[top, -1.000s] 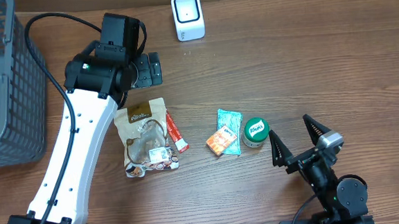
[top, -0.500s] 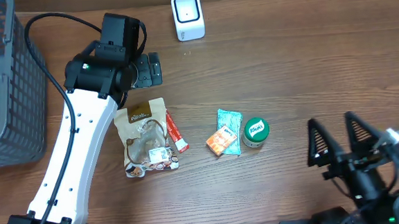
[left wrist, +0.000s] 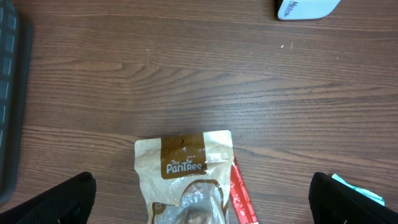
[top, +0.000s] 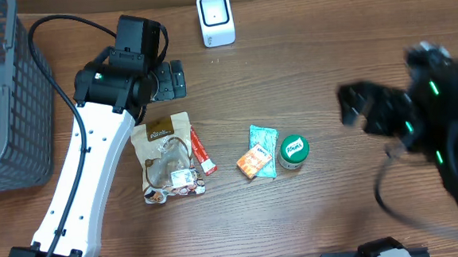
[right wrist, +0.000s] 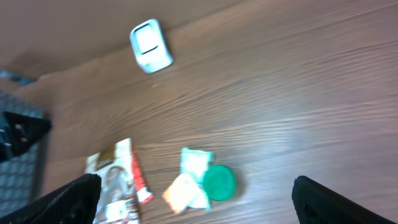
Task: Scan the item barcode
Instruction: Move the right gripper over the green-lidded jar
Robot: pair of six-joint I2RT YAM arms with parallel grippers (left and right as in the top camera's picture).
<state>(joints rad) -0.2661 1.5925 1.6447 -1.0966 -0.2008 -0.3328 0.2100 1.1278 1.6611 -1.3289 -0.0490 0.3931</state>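
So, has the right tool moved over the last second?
Yes. The right tool went from below-right of the green-lidded jar to above-right of it, in the overhead view.

This is looking like a mock shop checkout set up in a robot lab. A white scanner (top: 215, 18) is standing at 12 o'clock on the wooden desk (top: 329, 74). A grey plastic basket (top: 4, 102) is sitting at 10 o'clock. Packaged groceries, among them a snack bag (top: 167, 156) and a green-lidded tub (top: 292, 151), are lying in the middle. A white robot arm (top: 88, 169) is standing at 7 o'clock.
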